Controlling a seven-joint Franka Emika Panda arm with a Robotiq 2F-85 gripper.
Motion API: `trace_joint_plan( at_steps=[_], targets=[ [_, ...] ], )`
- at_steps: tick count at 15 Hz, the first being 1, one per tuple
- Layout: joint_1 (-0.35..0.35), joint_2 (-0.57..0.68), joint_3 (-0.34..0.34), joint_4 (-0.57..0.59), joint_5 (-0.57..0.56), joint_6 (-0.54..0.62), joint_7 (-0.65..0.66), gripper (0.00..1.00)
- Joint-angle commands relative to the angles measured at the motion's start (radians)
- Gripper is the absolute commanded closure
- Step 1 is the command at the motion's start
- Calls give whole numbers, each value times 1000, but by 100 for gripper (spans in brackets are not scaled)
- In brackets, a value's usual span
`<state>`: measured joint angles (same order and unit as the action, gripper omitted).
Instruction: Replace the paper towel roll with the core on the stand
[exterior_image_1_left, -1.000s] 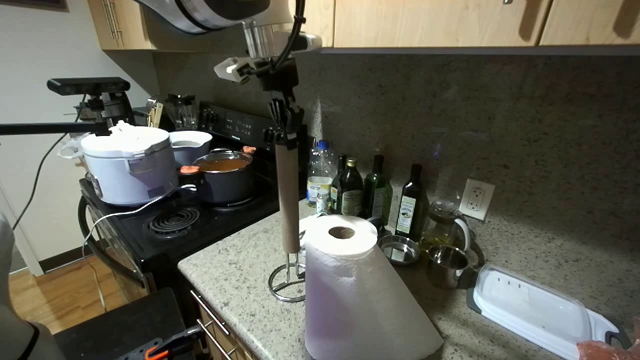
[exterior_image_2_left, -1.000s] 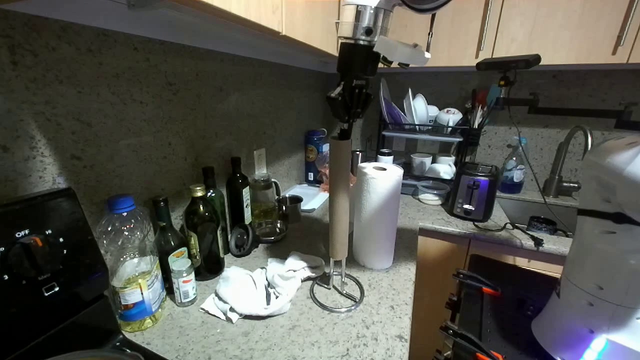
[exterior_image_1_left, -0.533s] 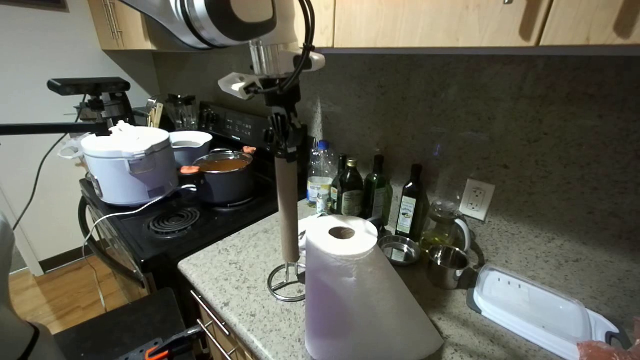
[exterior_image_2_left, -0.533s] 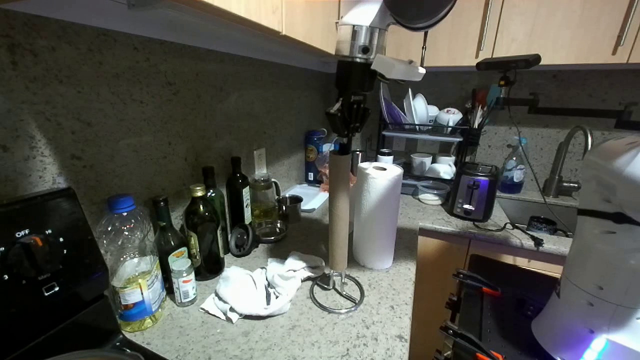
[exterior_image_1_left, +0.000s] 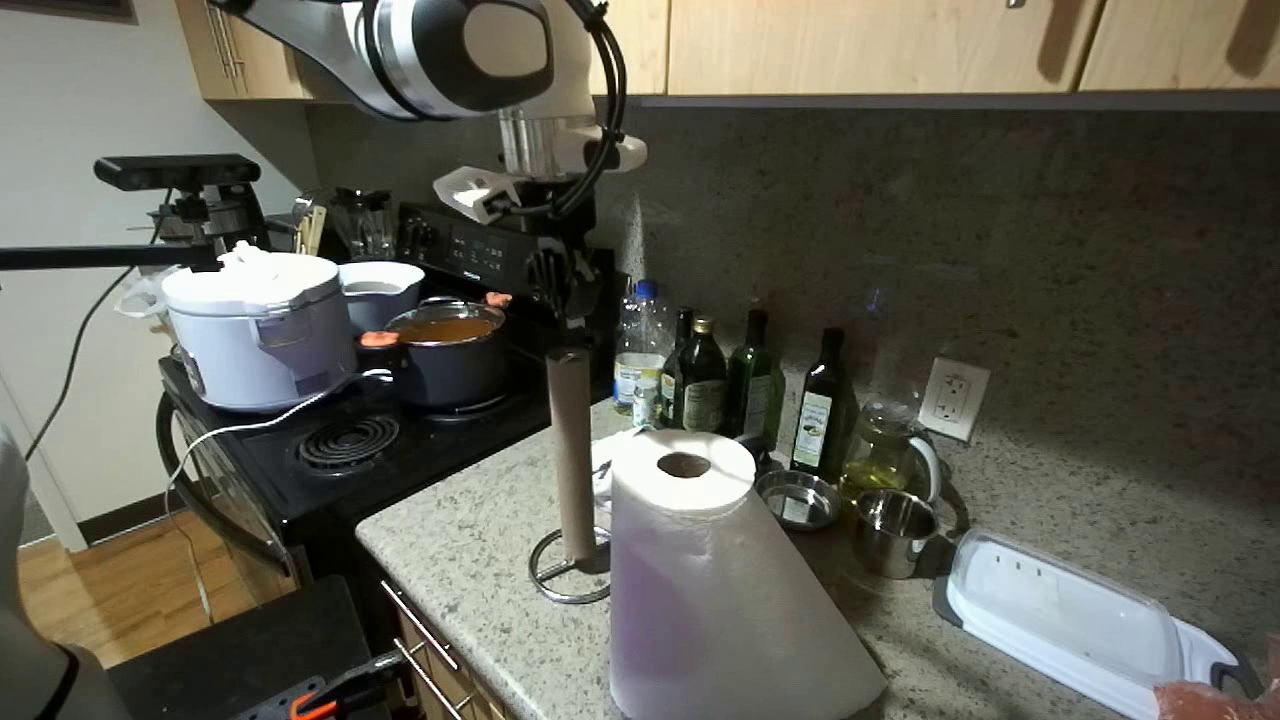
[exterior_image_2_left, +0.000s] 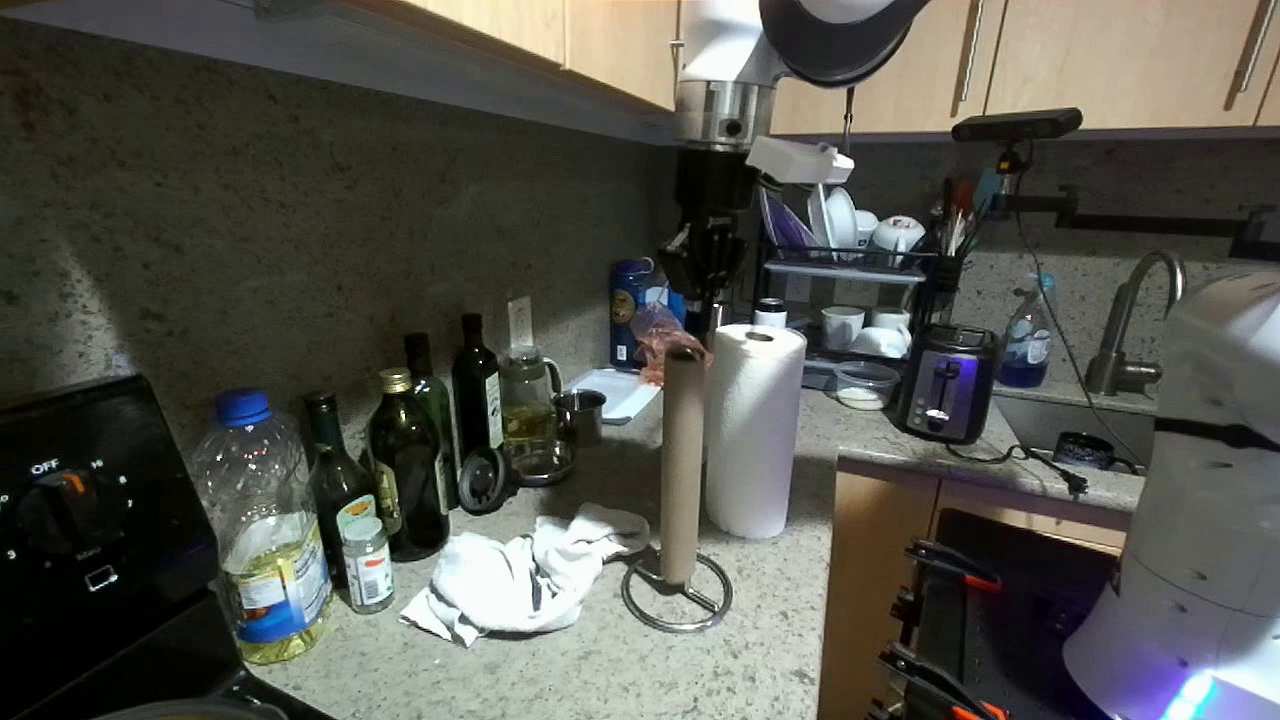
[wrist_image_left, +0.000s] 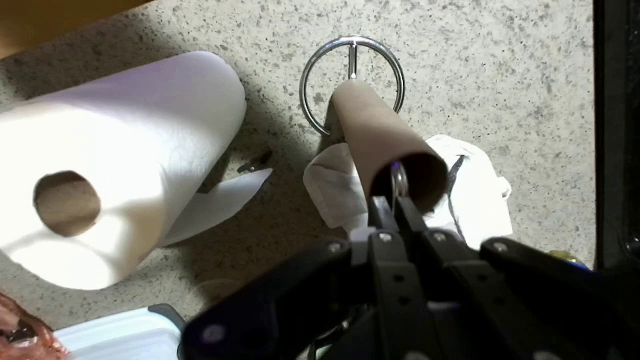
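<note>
In an exterior view, the paper towel roll (exterior_image_1_left: 700, 590) is seen nearest, upright at the lower middle of the frame, its place unchanged. Behind it, just left of centre, the core (exterior_image_1_left: 572, 460) is sleeved around the upright rod of the stand (wrist_image_left: 352, 60). Since the earlier frames the core has been lowered: bare wire was left showing beneath it then, whereas its lower end is now brought down to the ring base. Above its rim, with a gap now seen, the gripper (wrist_image_left: 394, 203) is held, its fingertips slightly parted. Farther back, dark bottles (exterior_image_1_left: 703, 385) are lined along the wall.
</note>
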<state>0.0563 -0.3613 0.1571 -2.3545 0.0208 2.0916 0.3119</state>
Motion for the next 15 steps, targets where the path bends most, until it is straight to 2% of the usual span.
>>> trace_joint_plan(
  at_steps=[1,9,10,15],
  targets=[
    [15,-16,-13,-26,26,14,-30,64],
    [48,-91,21,-33,2,3,-12,5],
    [53,-105,29,-34,0,2,-10,0],
    [79,-165,67,-42,-5,-6,-2,0]
  ],
)
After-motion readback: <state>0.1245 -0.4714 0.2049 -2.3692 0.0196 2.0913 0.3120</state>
